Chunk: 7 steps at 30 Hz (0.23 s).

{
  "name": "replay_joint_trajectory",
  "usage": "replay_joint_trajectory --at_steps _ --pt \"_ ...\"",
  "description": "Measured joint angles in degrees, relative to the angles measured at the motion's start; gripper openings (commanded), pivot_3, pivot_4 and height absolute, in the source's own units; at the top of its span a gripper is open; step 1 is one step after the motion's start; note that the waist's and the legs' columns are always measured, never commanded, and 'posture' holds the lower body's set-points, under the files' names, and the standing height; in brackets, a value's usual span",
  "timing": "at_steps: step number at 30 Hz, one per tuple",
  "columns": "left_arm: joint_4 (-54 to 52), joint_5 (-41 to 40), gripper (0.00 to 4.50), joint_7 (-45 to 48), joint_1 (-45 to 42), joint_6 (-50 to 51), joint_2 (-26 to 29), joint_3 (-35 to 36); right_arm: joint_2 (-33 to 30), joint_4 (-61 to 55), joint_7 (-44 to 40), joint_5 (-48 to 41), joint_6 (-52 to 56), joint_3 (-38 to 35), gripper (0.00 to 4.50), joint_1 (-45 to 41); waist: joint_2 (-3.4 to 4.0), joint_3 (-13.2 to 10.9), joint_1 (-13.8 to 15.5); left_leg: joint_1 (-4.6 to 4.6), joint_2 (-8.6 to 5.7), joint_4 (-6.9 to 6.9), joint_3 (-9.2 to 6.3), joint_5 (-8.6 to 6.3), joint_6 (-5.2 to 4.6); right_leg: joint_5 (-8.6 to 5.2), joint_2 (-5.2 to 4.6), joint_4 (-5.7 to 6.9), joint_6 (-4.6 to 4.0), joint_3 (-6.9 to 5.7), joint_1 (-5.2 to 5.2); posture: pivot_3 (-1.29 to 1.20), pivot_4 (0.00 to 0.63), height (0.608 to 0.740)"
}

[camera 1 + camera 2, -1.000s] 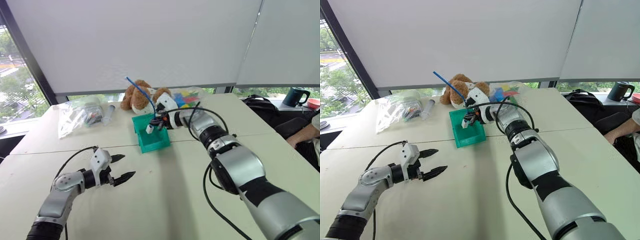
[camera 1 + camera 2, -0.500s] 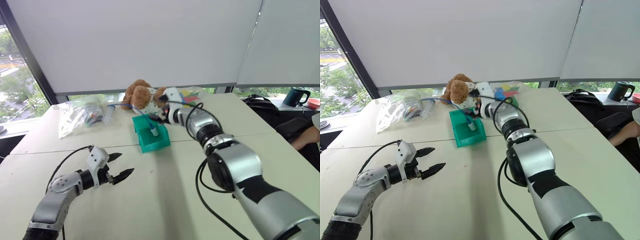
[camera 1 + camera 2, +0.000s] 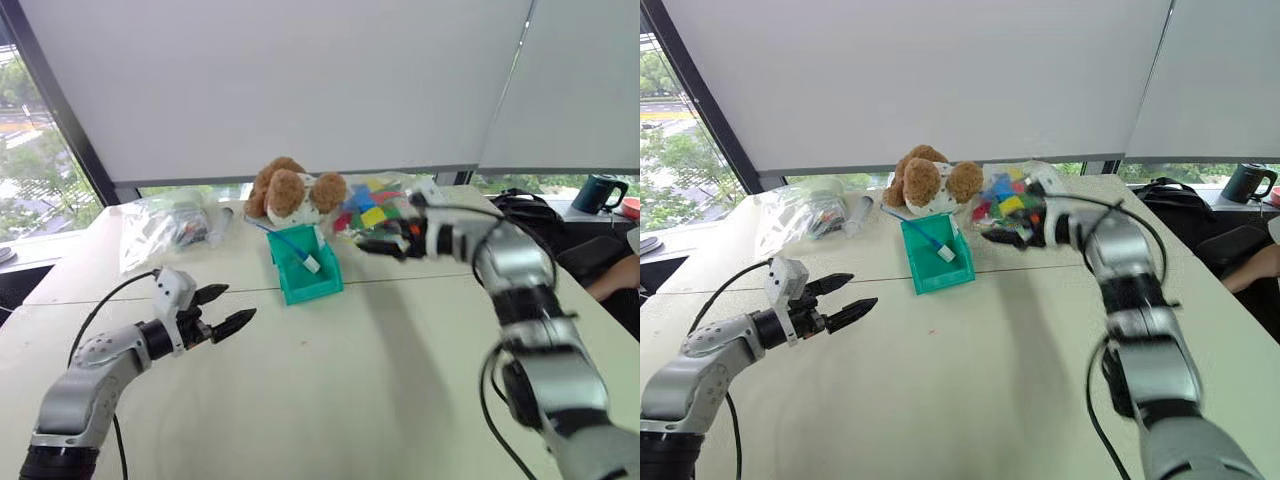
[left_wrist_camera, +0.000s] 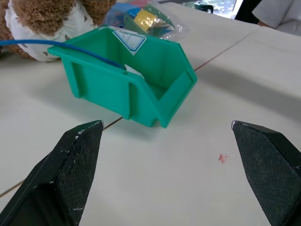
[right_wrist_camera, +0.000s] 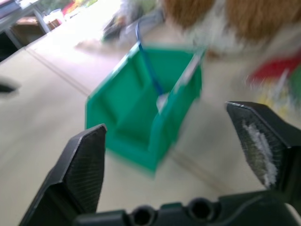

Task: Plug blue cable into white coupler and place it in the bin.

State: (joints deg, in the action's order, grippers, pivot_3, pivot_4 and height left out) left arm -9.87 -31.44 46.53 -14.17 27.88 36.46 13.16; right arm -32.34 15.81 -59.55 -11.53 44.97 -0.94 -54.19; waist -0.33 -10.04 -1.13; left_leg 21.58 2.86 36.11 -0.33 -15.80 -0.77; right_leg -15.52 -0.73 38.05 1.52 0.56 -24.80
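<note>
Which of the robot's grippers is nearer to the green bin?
Right. The right gripper hangs just beside the bin, toward the bag of blocks; the left gripper sits farther off, nearer the robot.

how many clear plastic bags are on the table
2. One bag lies at the table's far left, beside the stuffed toy. The other, holding coloured blocks, lies right of the toy, behind the right gripper.
</note>
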Motion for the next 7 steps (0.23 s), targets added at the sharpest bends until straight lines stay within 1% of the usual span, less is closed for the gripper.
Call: replay_joint_trajectory --at_steps 3,7 --pt "-2.1 -1.6 4.50 0.2 2.0 2.0 2.1 1.6 -3.1 -14.5 0.7 -4.8 8.5 -2.3 4.40 8.2 0.02 -0.1 -0.5 -0.12 0.01 0.00 0.00 0.00 0.00 0.00 0.12 0.05 0.00 0.11 0.02 0.00 0.150 0.740" --pt "-4.4 -4.3 4.50 0.4 4.8 5.2 4.4 4.9 -5.0 -28.6 1.5 -11.2 14.3 -5.7 4.40 17.1 -0.13 -0.2 -1.0 -0.14 0.00 0.03 0.02 0.01 0.03 -0.02 0.19 0.04 -0.01 0.09 0.09 0.00 0.150 0.740"
